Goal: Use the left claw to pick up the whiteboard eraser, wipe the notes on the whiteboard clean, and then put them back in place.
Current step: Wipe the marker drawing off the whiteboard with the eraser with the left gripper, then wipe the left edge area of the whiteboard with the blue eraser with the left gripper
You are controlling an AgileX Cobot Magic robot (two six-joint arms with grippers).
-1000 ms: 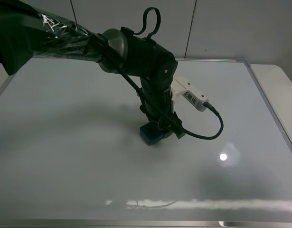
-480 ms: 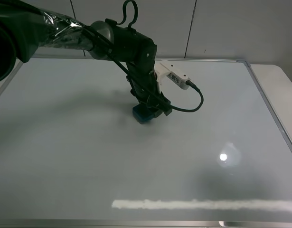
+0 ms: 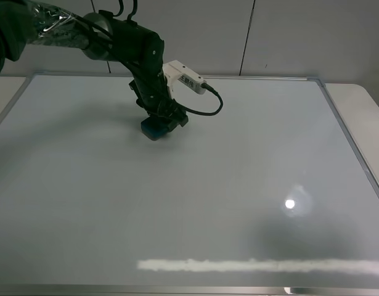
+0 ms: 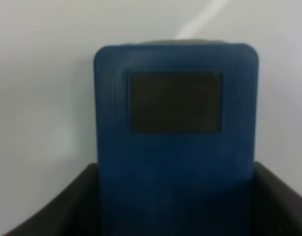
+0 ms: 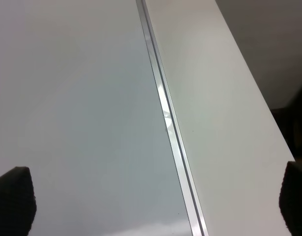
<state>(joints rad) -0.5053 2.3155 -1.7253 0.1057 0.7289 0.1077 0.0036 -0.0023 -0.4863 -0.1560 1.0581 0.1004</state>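
Observation:
My left claw point(image 3: 161, 121) is shut on the teal-blue whiteboard eraser point(image 3: 153, 129) and presses it onto the whiteboard point(image 3: 238, 185) in its far left part. A white box module point(image 3: 184, 76) with a black cable sits on the arm. In the left wrist view the eraser point(image 4: 175, 113) fills the middle, flat on the white board, with the left claw point(image 4: 175, 206) clamped around its near end and a dark finger point(image 4: 57, 211) on each side. No notes show on the board in any view. My right gripper point(image 5: 153, 201) is open over the board's right frame.
The silver frame point(image 5: 165, 118) runs along the board's right edge, with the white table point(image 3: 362, 105) beyond it. A lamp glint point(image 3: 290, 203) and a bright glare strip point(image 3: 257, 265) lie on the board's near part. A grey wall stands behind.
My left arm has slid the eraser across the board from the middle toward the far left. The grip on the eraser has not changed.

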